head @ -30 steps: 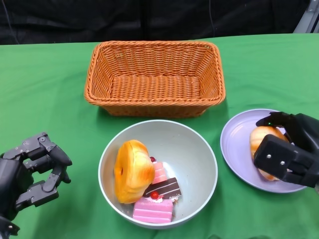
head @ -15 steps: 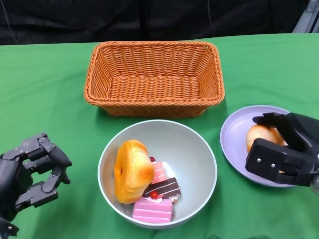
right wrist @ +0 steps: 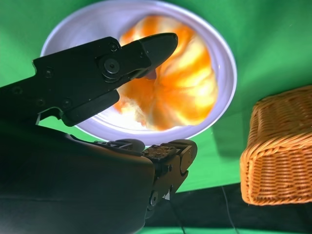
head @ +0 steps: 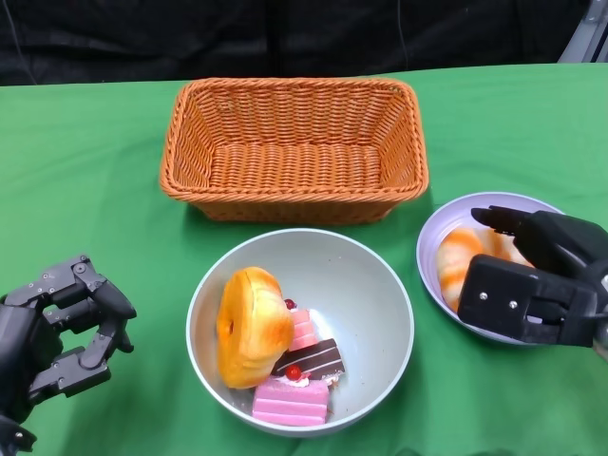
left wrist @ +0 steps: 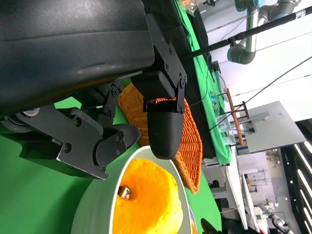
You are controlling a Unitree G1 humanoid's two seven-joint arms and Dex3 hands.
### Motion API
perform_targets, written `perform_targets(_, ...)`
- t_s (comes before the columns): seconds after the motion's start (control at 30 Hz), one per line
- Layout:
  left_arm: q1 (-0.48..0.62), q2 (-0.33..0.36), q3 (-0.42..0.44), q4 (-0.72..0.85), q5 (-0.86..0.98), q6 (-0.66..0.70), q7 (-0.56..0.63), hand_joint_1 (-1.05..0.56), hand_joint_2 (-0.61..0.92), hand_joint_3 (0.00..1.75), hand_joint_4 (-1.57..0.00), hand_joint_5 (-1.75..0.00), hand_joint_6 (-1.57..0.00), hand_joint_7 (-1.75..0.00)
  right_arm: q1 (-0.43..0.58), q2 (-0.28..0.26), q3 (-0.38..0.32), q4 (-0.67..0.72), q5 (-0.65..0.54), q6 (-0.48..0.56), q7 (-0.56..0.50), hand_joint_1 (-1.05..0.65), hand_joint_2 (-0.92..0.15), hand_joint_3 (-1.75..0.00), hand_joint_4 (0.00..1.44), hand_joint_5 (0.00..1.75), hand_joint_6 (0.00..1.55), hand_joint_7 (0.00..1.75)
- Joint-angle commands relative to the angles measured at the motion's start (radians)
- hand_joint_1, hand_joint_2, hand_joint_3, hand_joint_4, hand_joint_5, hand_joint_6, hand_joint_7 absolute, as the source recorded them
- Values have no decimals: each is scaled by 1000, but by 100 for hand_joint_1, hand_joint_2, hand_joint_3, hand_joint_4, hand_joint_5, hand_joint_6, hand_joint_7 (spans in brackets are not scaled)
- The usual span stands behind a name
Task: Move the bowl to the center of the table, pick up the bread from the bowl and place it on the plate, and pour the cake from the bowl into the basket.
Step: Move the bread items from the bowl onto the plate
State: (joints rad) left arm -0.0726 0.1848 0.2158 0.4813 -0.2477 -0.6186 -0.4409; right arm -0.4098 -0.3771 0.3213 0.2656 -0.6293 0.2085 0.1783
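Note:
A grey-green bowl (head: 380,275) sits at the table's front centre. In it a round golden bread (head: 252,326) leans on edge beside a chocolate cake slice (head: 312,359) and pink cake pieces (head: 292,401). To the right, a striped orange bread (head: 456,266) lies on the lilac plate (head: 432,237). My right hand (head: 532,285) hovers over that plate with its fingers apart; in the right wrist view the bread (right wrist: 185,87) lies on the plate (right wrist: 229,83) beyond the spread fingers (right wrist: 146,48). My left hand (head: 57,332) is left of the bowl, holding nothing.
An orange wicker basket (head: 190,142) stands behind the bowl with nothing in it. Green cloth covers the table, bare at the far left and far right. The left wrist view shows the bowl's rim (left wrist: 92,214), the round bread (left wrist: 146,204) and the basket (left wrist: 187,141) past its fingers.
My right hand has slid left over the plate and its fingers have come off the striped bread, which now lies further left on the plate. The left hand has not moved.

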Motion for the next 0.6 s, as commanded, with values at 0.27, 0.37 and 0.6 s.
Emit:
perform_targets(0.27,-2,13,1,5,13,-20,7,3,67,94,-74,-166,-75,-139,62,-35,-36,-258,9,159,149,-41,-88,0,19,5,35,2)
perform_targets(0.37,1,14,2,3,12,-19,8,3,65,97,-75,-166,-76,-140,130,-13,-60,-361,31,93,79,-38,-89,0,25,7,38,2)
perform_targets(0.6,-11,14,-1,21,18,-28,9,1,65,97,-73,-164,-75,-139,236,30,-69,-595,121,-50,53,-48,-92,-2,39,10,42,2)
